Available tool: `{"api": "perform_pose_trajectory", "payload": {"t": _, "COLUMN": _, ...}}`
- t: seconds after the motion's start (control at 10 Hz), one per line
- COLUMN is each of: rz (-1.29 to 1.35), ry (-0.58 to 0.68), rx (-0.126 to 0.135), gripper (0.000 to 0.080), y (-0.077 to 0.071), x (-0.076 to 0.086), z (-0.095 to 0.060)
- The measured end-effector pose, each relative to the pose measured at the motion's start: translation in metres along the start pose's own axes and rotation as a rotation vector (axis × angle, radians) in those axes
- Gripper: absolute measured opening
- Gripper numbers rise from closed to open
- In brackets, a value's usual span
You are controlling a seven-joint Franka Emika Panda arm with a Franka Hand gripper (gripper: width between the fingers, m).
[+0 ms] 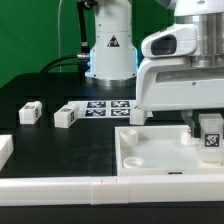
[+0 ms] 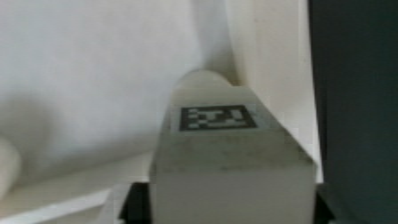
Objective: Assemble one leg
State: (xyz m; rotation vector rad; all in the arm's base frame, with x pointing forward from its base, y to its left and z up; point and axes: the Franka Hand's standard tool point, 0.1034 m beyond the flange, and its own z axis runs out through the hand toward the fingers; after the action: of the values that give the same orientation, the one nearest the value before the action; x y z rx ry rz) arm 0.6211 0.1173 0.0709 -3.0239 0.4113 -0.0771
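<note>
My claw (image 1: 206, 121) is clamped on a leg (image 1: 211, 136), down at the panel (image 1: 150, 152) corner on the exterior view's right, so fitting step. Next, I reckon: twist the leg, screw it in.

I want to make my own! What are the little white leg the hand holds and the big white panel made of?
The leg looks like hard white plastic, matte: smooth, evenly coloured faces with a black-and-white tag on it. The panel seems the same plastic: moulded rounded sockets, dull sheen. Looks alone can't prove it.
</note>
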Motion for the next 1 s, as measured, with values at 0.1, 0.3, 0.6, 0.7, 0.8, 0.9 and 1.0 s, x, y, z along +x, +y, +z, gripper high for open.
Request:
{"api": "perform_pose_trajectory", "payload": {"t": 0.1, "rz": 0.081, "ry": 0.002, "rx": -0.006, "gripper": 0.0291, "y": 0.0002, "x": -0.0001, "z": 0.0001}}
{"api": "perform_pose_trajectory", "payload": {"t": 0.3, "rz": 0.387, "ry": 0.009, "rx": -0.016, "gripper": 0.0291, "y": 0.0024, "x": 0.0002, "z": 0.0015}}
{"api": "perform_pose_trajectory", "payload": {"t": 0.6, "rz": 0.772, "ry": 0.027, "rx": -0.032, "gripper": 0.0292, "y": 0.0041, "x": 0.0006, "z": 0.0020}}
{"api": "perform_pose_trajectory", "payload": {"t": 0.7, "rz": 0.891, "ry": 0.030, "rx": -0.029, "gripper": 0.0292, "y": 0.0044, "x": 0.0023, "z": 0.0021}}
{"api": "perform_pose_trajectory", "payload": {"t": 0.8, "rz": 0.959, "ry": 0.027, "rx": -0.023, "gripper": 0.0292, "y": 0.0051, "x": 0.0035, "z": 0.0023}}
{"api": "perform_pose_trajectory", "payload": {"t": 0.9, "rz": 0.988, "ry": 0.023, "rx": -0.018, "gripper": 0.0292, "y": 0.0053, "x": 0.0035, "z": 0.0025}}
{"api": "perform_pose_trajectory", "payload": {"t": 1.0, "rz": 1.047, "ry": 0.022, "rx": -0.016, "gripper": 0.0292, "y": 0.0055, "x": 0.0037, "z": 0.0024}}
